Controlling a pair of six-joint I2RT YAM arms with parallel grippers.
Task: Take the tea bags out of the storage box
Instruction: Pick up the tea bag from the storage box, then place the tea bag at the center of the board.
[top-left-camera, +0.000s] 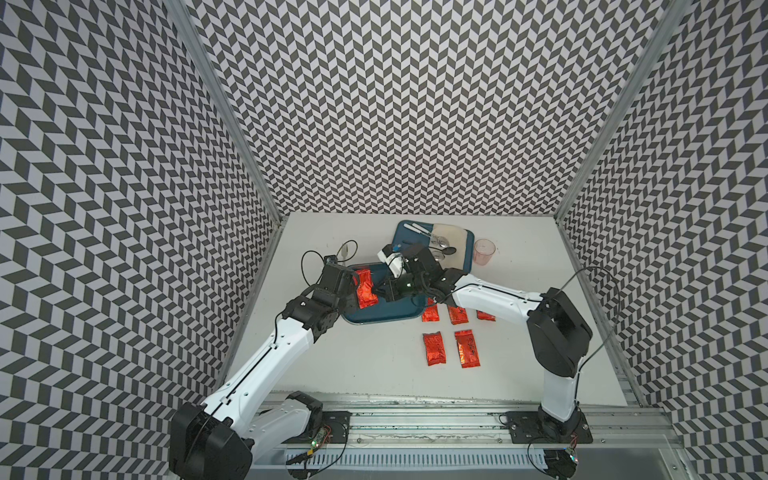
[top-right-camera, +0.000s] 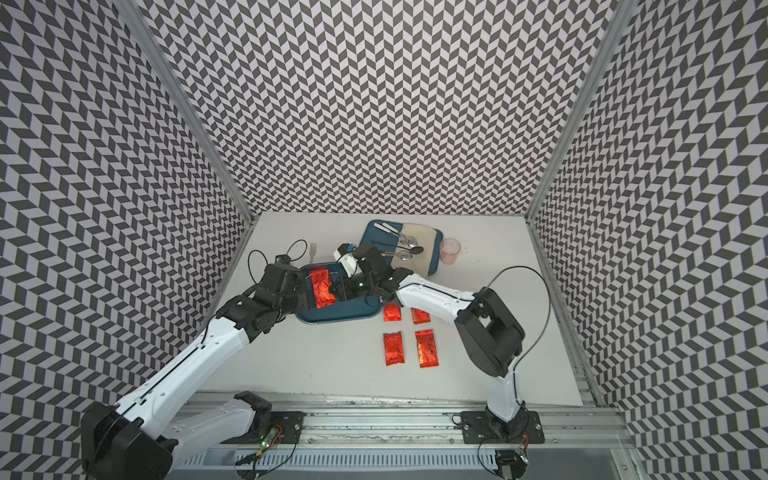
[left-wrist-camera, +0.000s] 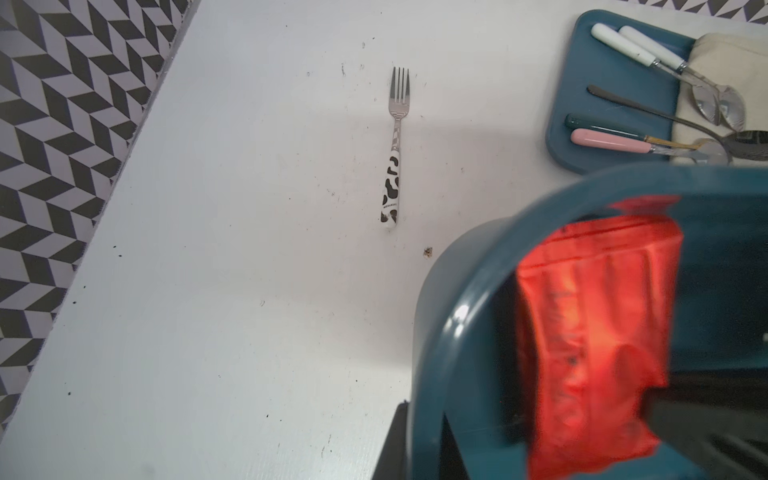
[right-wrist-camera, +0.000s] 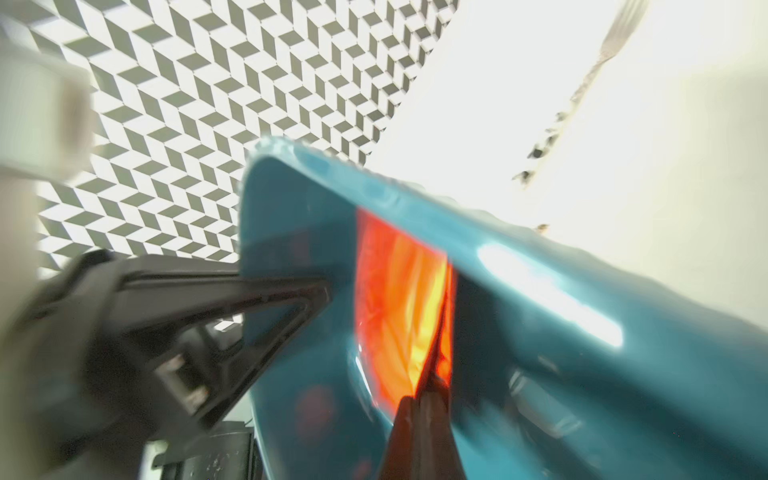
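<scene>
The storage box (top-left-camera: 386, 318) is a dark-teal tub left of the table's middle. My left gripper (top-left-camera: 352, 291) is shut on its left wall, and the left wrist view has one finger (left-wrist-camera: 395, 440) outside the wall and one inside. One red foil tea bag (top-left-camera: 365, 289) (left-wrist-camera: 594, 332) lies in the box. My right gripper (top-left-camera: 380, 291) (right-wrist-camera: 422, 399) reaches into the box from the right and is shut on that bag's edge. Several more tea bags (top-left-camera: 434, 348) lie flat on the table to the right of the box.
Behind the box is a flat teal tray (top-left-camera: 404, 239) with a cloth and spoons. A pink cup (top-left-camera: 484, 251) stands to its right. A fork (left-wrist-camera: 395, 145) with a cow-print handle lies on the table near the box's far left corner.
</scene>
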